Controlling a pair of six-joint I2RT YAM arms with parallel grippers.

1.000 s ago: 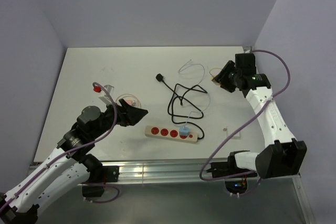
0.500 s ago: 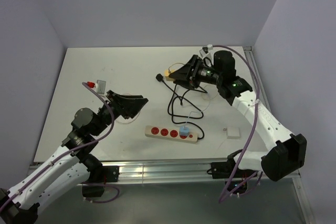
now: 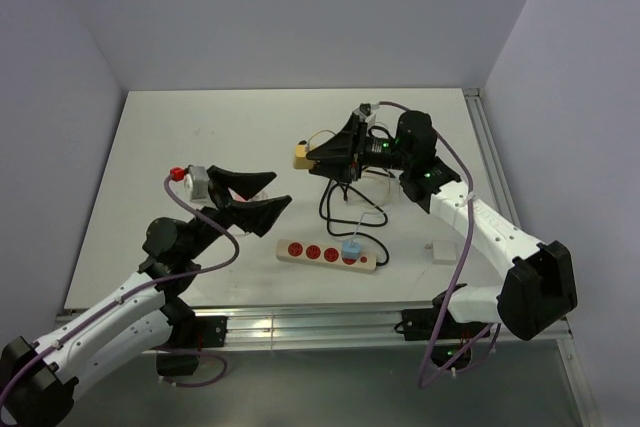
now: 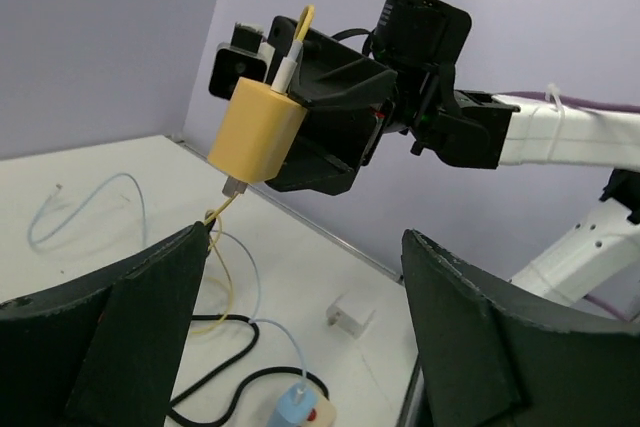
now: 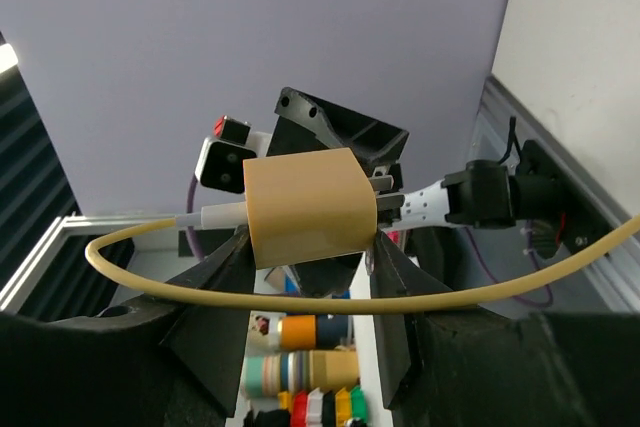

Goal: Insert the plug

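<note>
Currently, from overhead and both wrists:

Right claw [image 3: 316,156]: clamped on the yellow plug [image 3: 299,155], one finger on each of two opposite faces, held in the air above the table [image 3: 180,137].

Yellow plug: a blocky body with a white connector [image 5: 213,215] in one face and a yellow cord [image 5: 300,302] looping off it. Metal prongs are on the opposite face, turned down toward the table.

Left claw [image 3: 276,192]: wide open, gripping nothing, raised off the table and aimed at the yellow plug but apart from it.

Power strip [image 3: 328,255]: flat on the table near the front edge, between the two arms. It has red sockets, with a blue plug [image 3: 351,250] seated at its right end.

Black cable [image 3: 350,192]: tangled on the table between the power strip and the right claw.

Small white block [image 3: 440,250]: on the table, right of the power strip.
</note>
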